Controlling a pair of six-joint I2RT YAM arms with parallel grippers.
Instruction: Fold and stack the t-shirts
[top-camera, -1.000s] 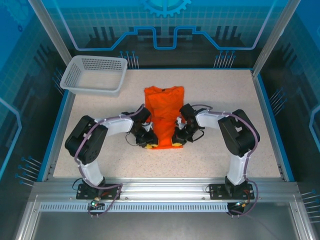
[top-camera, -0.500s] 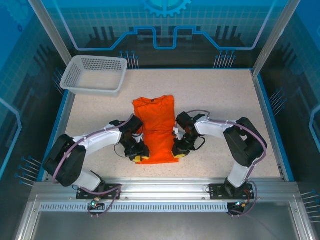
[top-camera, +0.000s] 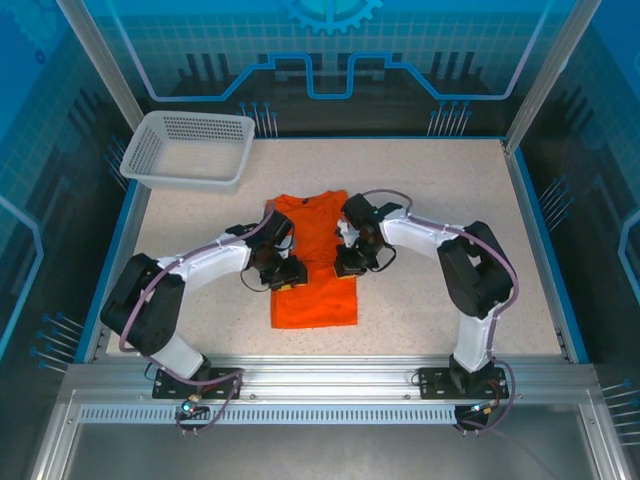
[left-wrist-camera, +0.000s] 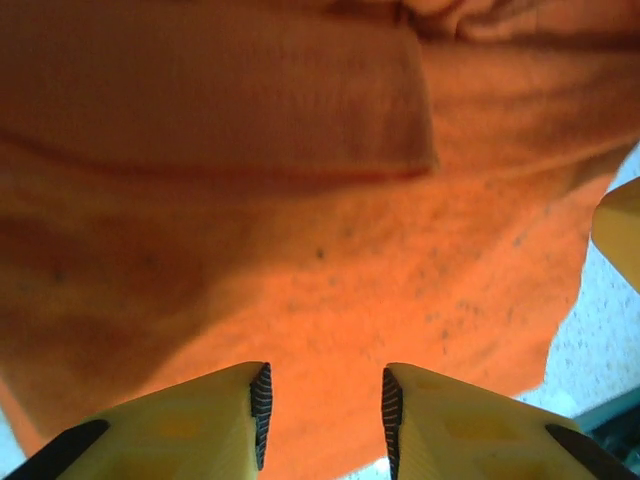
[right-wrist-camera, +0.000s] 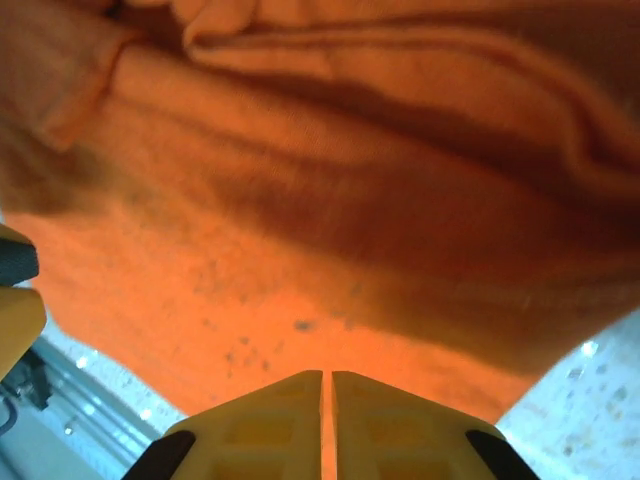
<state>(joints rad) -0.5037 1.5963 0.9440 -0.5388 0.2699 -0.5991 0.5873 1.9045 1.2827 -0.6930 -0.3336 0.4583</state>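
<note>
White mesh basket (top-camera: 185, 172) — far-left corner, orange t-shirt (top-camera: 315, 295) apart

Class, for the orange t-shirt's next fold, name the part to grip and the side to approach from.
Probably the two near hem corners of the t-shirt, one arm from each long side: it lies flat as a narrow strip, leaving those corners free.

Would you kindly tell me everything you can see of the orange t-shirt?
The t-shirt is plain bright orange, soft fabric, no print. It lies flat on the speckled table, folded into a narrow strip, collar end far, hem toward the arm bases. The left gripper, jaws apart, and the right gripper, jaws together, sit at its side edges midway; whether either pinches it is unclear.
</note>
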